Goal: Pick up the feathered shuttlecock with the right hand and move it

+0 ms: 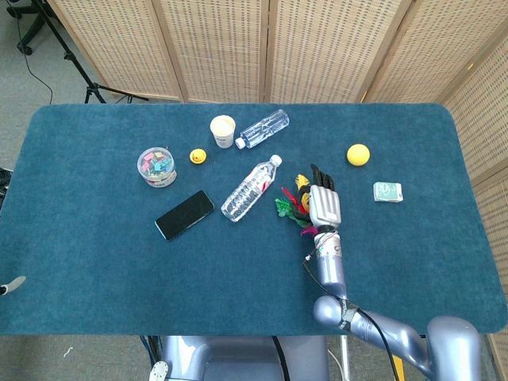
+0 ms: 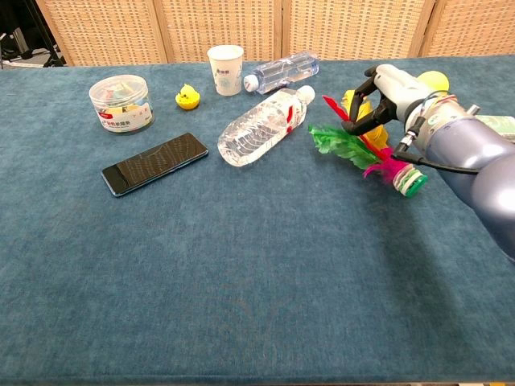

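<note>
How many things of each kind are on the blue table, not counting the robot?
Water bottles: 2
Paper cup: 1
Jar of clips: 1
Phone: 1
Rubber duck: 1
Yellow ball: 1
Green card box: 1
Feathered shuttlecock: 1
Total: 9

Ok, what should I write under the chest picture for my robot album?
Robot's right hand reaches over the feathered shuttlecock lying beside a water bottle on the blue table.
</note>
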{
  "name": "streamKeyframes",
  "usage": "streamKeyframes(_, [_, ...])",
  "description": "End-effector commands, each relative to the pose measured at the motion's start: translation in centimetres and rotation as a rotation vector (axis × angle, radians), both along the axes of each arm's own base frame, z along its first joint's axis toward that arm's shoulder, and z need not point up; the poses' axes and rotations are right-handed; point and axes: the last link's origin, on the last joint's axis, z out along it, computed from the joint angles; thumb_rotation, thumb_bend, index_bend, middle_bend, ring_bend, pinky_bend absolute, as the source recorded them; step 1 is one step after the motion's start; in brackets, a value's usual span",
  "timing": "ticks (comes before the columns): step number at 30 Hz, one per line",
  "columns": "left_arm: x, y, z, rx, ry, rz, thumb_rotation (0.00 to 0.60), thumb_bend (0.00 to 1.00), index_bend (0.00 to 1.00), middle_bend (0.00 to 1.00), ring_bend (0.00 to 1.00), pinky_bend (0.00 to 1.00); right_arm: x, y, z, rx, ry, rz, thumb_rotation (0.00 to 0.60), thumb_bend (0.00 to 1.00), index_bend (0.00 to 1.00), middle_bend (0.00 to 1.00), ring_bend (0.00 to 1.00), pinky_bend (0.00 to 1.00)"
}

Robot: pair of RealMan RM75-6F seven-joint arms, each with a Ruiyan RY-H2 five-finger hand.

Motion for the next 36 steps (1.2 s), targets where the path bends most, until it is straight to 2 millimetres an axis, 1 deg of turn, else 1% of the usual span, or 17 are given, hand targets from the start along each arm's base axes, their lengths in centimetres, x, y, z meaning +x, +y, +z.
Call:
streamKeyframes(1, [0.0,0.0,0.0,-0.001,0.0,-0.002,0.6,0.0,0.0,0.0,0.0,0.0,0.0,0.1,0.5,-0.01,-0.023,0.004,0.6,0.49,0.67,0.0,0.0,0.0])
streamKeyframes(6, [0.1,-0.1,-0.1,-0.003,0.002,-0.006,0.6,0.0,0.0,0.0,0.0,0.0,-0.3,0.5,2.2,-0.035,-0.065,0.025,0.6,0.5,0.67,0.01,0.0,0.0])
streamKeyframes(8, [0.2,-0.2,-0.2,-0.004,0.003,-0.009,0.6,0.0,0.0,0.0,0.0,0.0,-0.5,0.8,3.3,-0.051,-0.092,0.037,0.6,0.5,0.68,0.01,0.0,0.0])
streamKeyframes(14, [0.4,-0.4,-0.4,-0.006,0.01,-0.018,0.6,0.0,0.0,0.0,0.0,0.0,-1.5,2.1,6.0,-0.083,-0.175,0.081,0.6,0.5,0.68,0.01,0.0,0.0])
streamKeyframes(18, [0.6,-0.4,-0.5,-0.01,0.015,-0.023,0.6,0.0,0.0,0.0,0.0,0.0,-2.2,3.0,7.3,-0.103,-0.206,0.106,0.6,0.5,0.69,0.02,0.0,0.0])
streamKeyframes(21, [0.7,-0.5,-0.7,-0.012,0.019,-0.026,0.6,0.0,0.0,0.0,0.0,0.0,-2.8,3.9,7.8,-0.103,-0.227,0.128,0.6,0.5,0.69,0.02,0.0,0.0])
streamKeyframes(24, [0.8,-0.5,-0.8,-0.015,0.025,-0.03,0.6,0.0,0.0,0.0,0.0,0.0,-3.8,5.1,8.3,-0.112,-0.232,0.162,0.6,0.51,0.69,0.02,0.0,0.0])
streamKeyframes(36, [1.0,-0.6,-1.1,-0.018,0.034,-0.036,0.6,0.0,0.0,0.0,0.0,0.0,-7.4,6.6,8.6,-0.125,-0.246,0.177,0.6,0.5,0.69,0.02,0.0,0.0])
